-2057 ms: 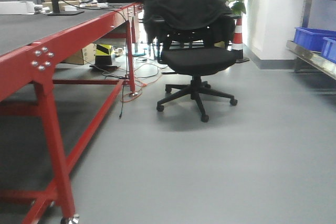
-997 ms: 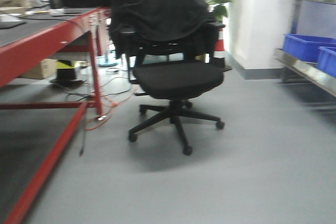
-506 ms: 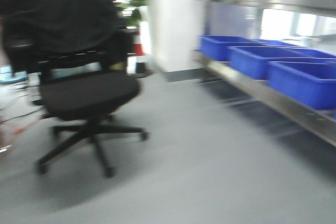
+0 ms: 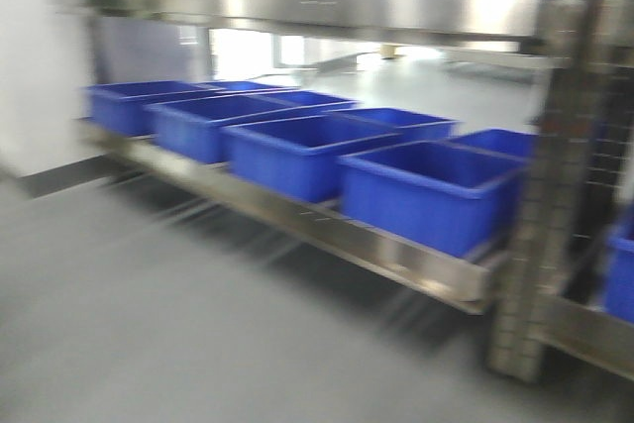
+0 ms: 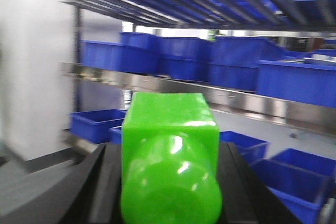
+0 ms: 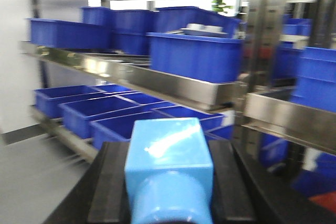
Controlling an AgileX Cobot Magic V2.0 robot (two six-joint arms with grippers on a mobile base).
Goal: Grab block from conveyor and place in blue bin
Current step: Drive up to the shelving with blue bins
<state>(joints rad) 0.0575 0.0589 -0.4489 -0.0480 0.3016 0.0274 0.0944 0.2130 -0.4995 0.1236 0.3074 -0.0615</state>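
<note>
We see a glossy green block (image 5: pixel 170 129), square-faced with a rounded near end, clamped in the left gripper (image 5: pixel 169 187). A light blue block (image 6: pixel 169 150) sits the same way in the right gripper (image 6: pixel 169 192). Open blue bins (image 4: pixel 426 195) stand side by side along the low steel shelf (image 4: pixel 396 255).

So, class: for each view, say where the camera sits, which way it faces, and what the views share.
Front view: on the robot's front, facing a steel rack of blue bins; no robot body shows.
Left wrist: behind the left jaws, looking along them past a gripped green block to the rack.
Right wrist: behind the right jaws, looking past a gripped light blue block to the rack.
Shared: all three see the rack and bins.
</note>
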